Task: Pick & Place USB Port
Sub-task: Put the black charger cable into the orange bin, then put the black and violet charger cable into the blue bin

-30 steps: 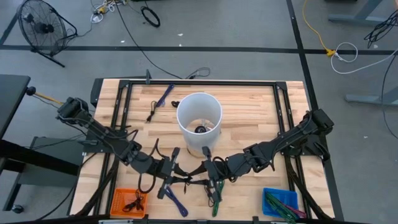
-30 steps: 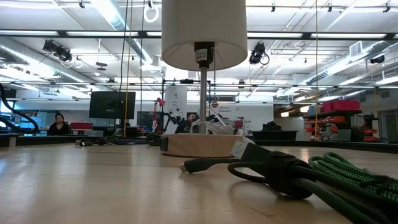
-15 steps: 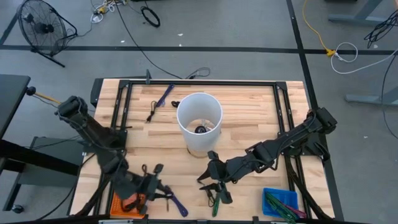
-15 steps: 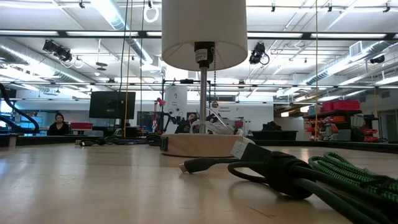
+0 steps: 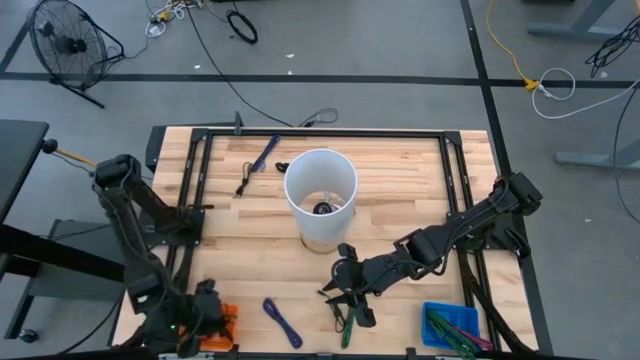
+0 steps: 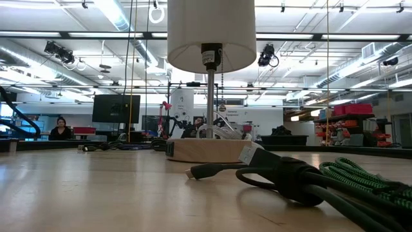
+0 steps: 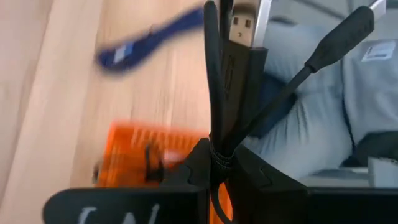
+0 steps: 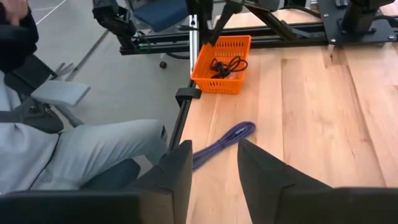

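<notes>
Black USB cable is clamped in the left claw above the orange basket at the table's corner; right claw open.

The wooden worktop carries a lamp, orange bin, blue bin, and loose purple cable and green cable.

two dark, jointed arms on black frame rails, the left arm and the right arm. each wrist ends in blocky matte-black fingers.
</notes>
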Available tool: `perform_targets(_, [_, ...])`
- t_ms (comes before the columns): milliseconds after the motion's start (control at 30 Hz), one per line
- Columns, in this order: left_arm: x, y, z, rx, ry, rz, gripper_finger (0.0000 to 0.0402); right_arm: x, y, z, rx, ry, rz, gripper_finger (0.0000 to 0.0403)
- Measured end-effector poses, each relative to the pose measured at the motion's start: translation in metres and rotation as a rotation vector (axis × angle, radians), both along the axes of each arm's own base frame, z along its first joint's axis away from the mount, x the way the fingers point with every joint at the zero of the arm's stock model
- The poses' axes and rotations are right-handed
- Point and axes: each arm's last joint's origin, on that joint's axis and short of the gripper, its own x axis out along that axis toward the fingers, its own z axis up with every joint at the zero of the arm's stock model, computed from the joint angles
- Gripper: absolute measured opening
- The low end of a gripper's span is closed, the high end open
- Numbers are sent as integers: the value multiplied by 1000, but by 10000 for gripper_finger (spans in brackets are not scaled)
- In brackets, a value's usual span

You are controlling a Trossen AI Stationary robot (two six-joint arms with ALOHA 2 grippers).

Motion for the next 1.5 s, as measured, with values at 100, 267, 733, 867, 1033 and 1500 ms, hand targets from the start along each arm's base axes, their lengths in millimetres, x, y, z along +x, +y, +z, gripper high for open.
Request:
perform_targets(100, [-11,2,-5,-9,108,49,30,0,0,0,0,0,0,121])
perform_targets(267, [-22,3,-15,-13,263,139,30,0,0,0,-3,5,0,118])
perform_targets(733, [-29,-1,-27,4,382,192,73,-1,-1,-2,-7,19,-2,116])
perform_targets(867, [-30,-1,-27,1,406,182,116,-1,-1,-2,-8,20,-2,116])
perform_targets(1033, [-30,-1,-27,2,395,180,140,-1,-1,-2,-8,19,-2,116])
perform_targets(1500, [-14,11,-6,10,230,71,128,-1,-1,-2,-8,19,-2,116])
